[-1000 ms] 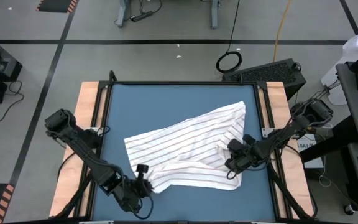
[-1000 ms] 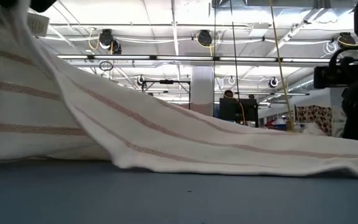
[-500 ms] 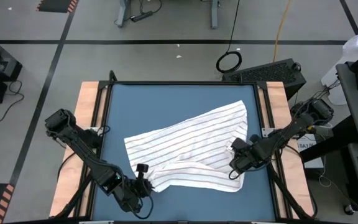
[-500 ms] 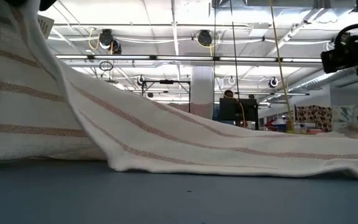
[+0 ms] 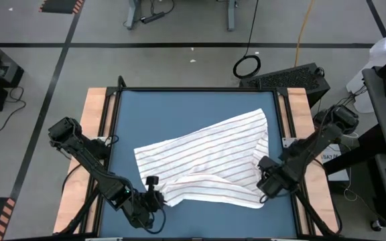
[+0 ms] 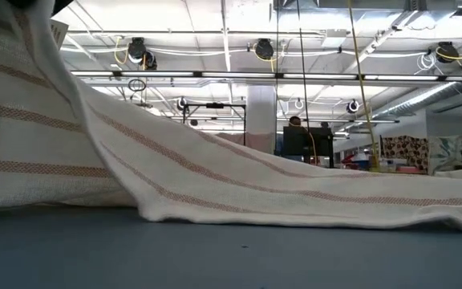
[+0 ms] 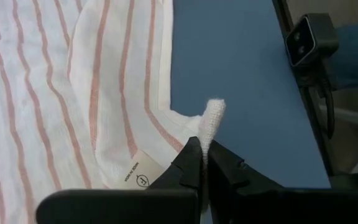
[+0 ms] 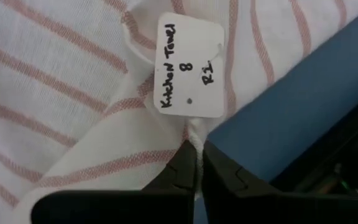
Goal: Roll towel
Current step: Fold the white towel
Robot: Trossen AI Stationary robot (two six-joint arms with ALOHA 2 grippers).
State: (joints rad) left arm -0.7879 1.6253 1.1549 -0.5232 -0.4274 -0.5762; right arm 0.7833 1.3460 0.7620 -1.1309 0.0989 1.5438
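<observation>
The towel [image 5: 200, 157], white with thin stripes, lies spread aslant over the blue tabletop [image 5: 179, 110]. My left gripper [image 5: 154, 189] is at its near left corner, shut on the cloth. My right gripper [image 5: 265, 189] is at the towel's near right end, also shut on it, next to a handwritten paper tag [image 8: 191, 65]. In the low view the towel [image 6: 215, 177] climbs steeply to the picture's upper left and slopes down flat across the table. My left gripper [image 7: 204, 152] pinches the towel's near left corner between its two fingers; a small tuft of the corner [image 7: 214, 118] sticks out past the tips. The fingers slant downward. The corner is raised off the table and the cloth falls away from it. My right gripper [image 8: 197, 158] pinches the towel's edge [image 8: 194, 134] just beside the paper tag, between its two fingers, coming from above and pointing down. How many layers it has, I cannot tell.
Wooden rails [image 5: 94, 134] run along the table's left and right sides. A small camera [image 7: 309, 40] sits at the table's edge near my left gripper. Bare blue tabletop shows along the far edge and in the near corners.
My right gripper has gone toward the table's right and near edges and a little up, tipping to point down, taking the towel's near right end with it. That end is drawn outward and lies more spread. The left corner has stayed where it was.
</observation>
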